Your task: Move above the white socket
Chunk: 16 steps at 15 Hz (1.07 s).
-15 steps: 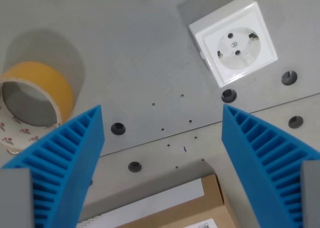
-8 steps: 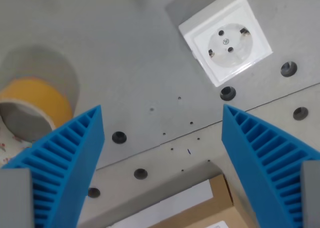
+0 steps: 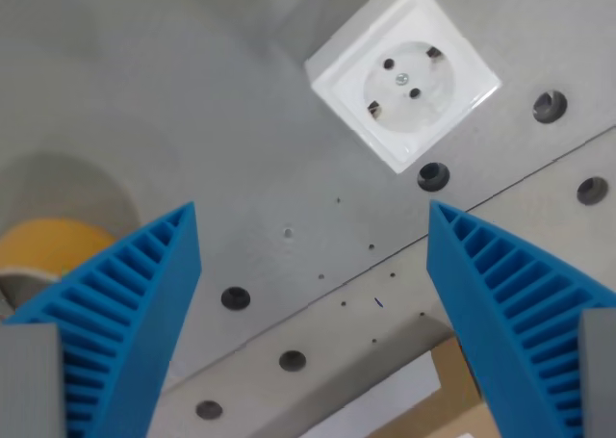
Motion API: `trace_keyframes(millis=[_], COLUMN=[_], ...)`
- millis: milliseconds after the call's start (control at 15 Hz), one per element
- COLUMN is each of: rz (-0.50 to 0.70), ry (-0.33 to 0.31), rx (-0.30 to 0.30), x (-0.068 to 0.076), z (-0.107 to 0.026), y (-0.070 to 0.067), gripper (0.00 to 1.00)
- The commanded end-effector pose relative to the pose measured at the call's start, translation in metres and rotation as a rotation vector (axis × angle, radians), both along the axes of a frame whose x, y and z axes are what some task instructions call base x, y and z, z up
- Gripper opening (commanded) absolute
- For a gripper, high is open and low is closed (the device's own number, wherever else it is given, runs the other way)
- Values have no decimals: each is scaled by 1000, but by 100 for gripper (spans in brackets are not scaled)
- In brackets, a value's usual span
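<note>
At the bottom of the frame you have the tool (image 3: 313, 332), its two blue ribbed fingers (image 3: 120, 313) spread wide apart with nothing between them, which suits a move that only asks you to hover, not grasp. Between the fingers, at the lower edge, a corner of a brown cardboard box (image 3: 462, 399) with a white sheet (image 3: 380, 409) beside it peeks in. At the lower left edge, partly hidden behind the left finger, sits a roll of yellow tape (image 3: 53, 250), lying flat on its side and well apart from your target.

Further up, the white socket (image 3: 404, 75) lies in the upper right of the frame, face up and turned diagonally, so you still sit short of it; by my judgement you need to carry on toward the upper right to centre it between the fingers.

The grey bench (image 3: 173, 101) is a flat matte plate, drilled with rows of round mounting holes (image 3: 433, 176) and crossed by a seam. Nothing of the room beyond shows.
</note>
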<state>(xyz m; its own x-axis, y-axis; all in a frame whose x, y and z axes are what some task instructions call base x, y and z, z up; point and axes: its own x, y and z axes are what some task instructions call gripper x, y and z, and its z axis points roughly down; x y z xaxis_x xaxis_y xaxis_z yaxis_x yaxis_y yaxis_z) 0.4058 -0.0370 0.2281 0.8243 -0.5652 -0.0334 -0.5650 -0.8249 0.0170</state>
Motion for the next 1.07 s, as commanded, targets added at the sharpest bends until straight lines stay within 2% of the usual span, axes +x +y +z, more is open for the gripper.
trace_keyframes(millis=[67,533,1067], rz=[-345,-554,-697], ry=[-102,-97,-101], rx=[-49,-53,-62], x=[-7,-7,-8], z=[-9,-26,-44], y=[-6,-21,-37], gripper=[100,100,100])
